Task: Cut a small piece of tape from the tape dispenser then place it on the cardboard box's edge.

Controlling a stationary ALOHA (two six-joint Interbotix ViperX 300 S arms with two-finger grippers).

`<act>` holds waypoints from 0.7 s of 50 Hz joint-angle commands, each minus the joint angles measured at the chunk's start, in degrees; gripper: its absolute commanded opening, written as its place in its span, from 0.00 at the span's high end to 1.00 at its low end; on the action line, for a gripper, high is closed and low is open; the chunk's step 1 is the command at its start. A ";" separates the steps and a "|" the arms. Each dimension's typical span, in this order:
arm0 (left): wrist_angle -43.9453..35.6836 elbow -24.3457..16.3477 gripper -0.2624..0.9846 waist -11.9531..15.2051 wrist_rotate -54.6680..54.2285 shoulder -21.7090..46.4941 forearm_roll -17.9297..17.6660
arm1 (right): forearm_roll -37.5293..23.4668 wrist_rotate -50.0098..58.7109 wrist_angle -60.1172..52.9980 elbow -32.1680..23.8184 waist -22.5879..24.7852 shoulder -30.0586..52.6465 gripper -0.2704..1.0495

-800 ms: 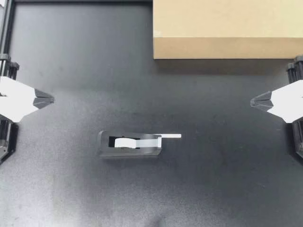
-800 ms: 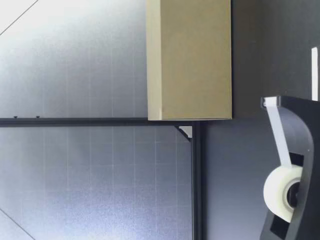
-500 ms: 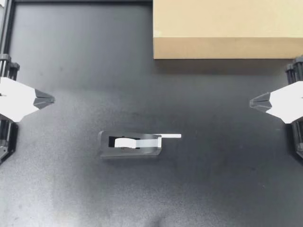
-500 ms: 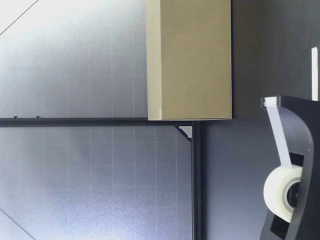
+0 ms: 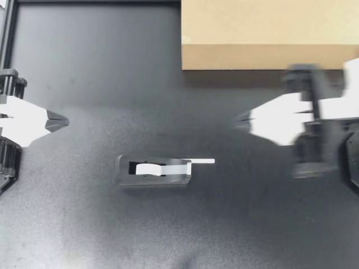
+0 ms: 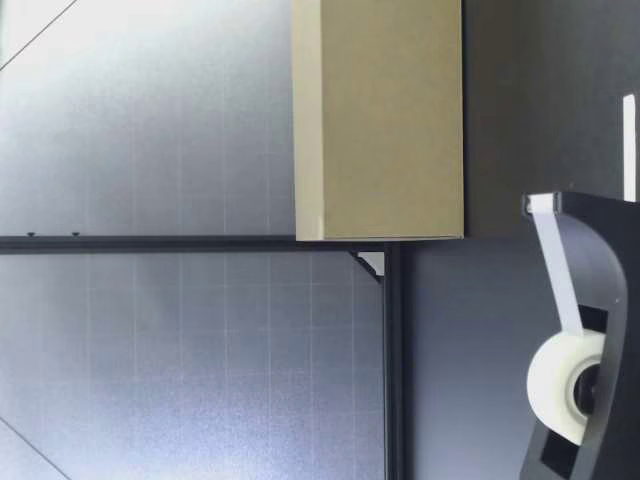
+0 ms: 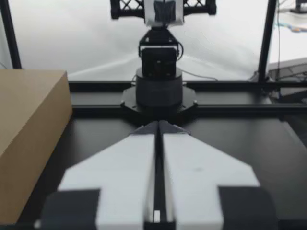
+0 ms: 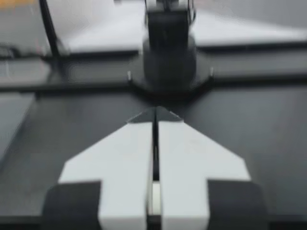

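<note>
The right gripper (image 5: pixel 242 119) has just swung in from the right edge of the table (image 5: pixel 112 67) toward the middle. It is blurred with speed and now hangs to the right of the dispenser (image 5: pixel 154 170) and a little farther back. The left gripper (image 5: pixel 60 120) has barely stirred and sits at the left edge, well apart from everything. Both wrist views show the fingers pressed together with nothing between them.

This looks like the opening reach, with the right arm heading for the tape. Nothing is cut yet. The dispenser stands left of centre on the near half, and its tape end (image 5: pixel 203 161) rests on the cutter at the right. The right gripper is not yet near it, and its fingers will have to part before they can pinch that strip.

The box (image 5: pixel 263 28) lies at the far right, well apart from the dispenser, with its near edge facing the open table. Nothing stands between the right gripper and the tape end, or between the dispenser and the box. The low view shows no arm, only the roll (image 6: pixel 562 385), the dispenser and the box behind.
</note>
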 commanded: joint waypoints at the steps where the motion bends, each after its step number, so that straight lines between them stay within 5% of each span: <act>1: -0.62 -0.44 0.89 0.09 0.00 0.35 0.00 | 0.70 0.26 3.43 -5.27 -0.18 4.83 0.88; 21: -0.62 1.23 0.89 0.09 -0.35 0.44 0.00 | 1.23 3.08 34.80 -24.35 -0.18 24.70 0.88; 35: -0.62 1.76 0.89 0.09 -0.35 0.62 0.00 | 2.64 -4.22 53.00 -34.19 -0.88 33.05 0.88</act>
